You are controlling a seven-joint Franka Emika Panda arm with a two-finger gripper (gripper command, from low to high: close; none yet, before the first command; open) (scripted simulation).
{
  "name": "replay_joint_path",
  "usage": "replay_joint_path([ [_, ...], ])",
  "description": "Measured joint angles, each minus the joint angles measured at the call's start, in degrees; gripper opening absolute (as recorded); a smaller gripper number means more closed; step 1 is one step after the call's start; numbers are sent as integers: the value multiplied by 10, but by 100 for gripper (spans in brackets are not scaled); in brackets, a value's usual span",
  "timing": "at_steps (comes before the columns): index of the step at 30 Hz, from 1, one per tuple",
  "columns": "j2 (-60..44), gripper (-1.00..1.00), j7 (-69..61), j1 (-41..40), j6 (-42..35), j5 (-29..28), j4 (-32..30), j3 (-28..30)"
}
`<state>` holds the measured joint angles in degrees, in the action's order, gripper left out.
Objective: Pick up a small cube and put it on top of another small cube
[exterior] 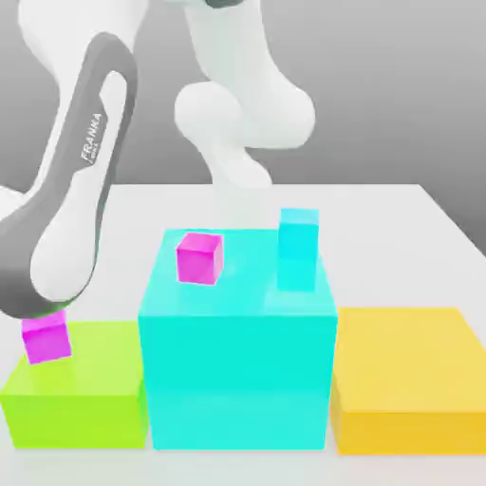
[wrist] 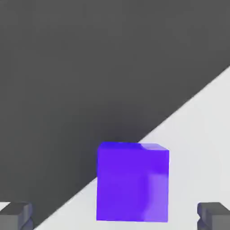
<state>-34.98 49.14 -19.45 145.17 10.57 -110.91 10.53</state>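
A blue cube [wrist: 132, 182] rests on the white table [wrist: 202, 134] near its edge, seen close up in the hand view. My gripper [wrist: 114, 216] is open, and its two grey fingertips [wrist: 15, 215] stand wide apart on either side of that cube without touching it. In the exterior view, one small magenta cube [exterior: 199, 257] sits on top of the big cyan block [exterior: 237, 361]. A second magenta cube [exterior: 46, 337] sits on the green block [exterior: 76, 399], partly behind the arm.
A tall thin cyan block [exterior: 298, 249] stands on the big cyan block. A yellow block [exterior: 408, 380] lies at the exterior view's right. The white and grey arm [exterior: 76, 190] leans over the exterior view's left side.
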Motion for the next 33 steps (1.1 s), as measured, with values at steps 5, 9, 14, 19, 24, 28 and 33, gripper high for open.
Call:
replay_joint_path([
  [5, -35, -100, -6, -7, 26, 9, 8, -8],
  [9, -36, -100, -7, -7, 26, 11, 9, -7],
  [14, 53, -100, 15, 8, -31, -6, -25, 15],
  [19, 156, -100, 69, 26, -57, -22, -101, 48],
  [24, 262, -100, 141, 36, -79, -58, -180, 73],
  [28, 348, -100, 207, 20, -98, -98, -244, 74],
  [33, 452, -100, 286, -1, -119, -142, -321, 65],
])
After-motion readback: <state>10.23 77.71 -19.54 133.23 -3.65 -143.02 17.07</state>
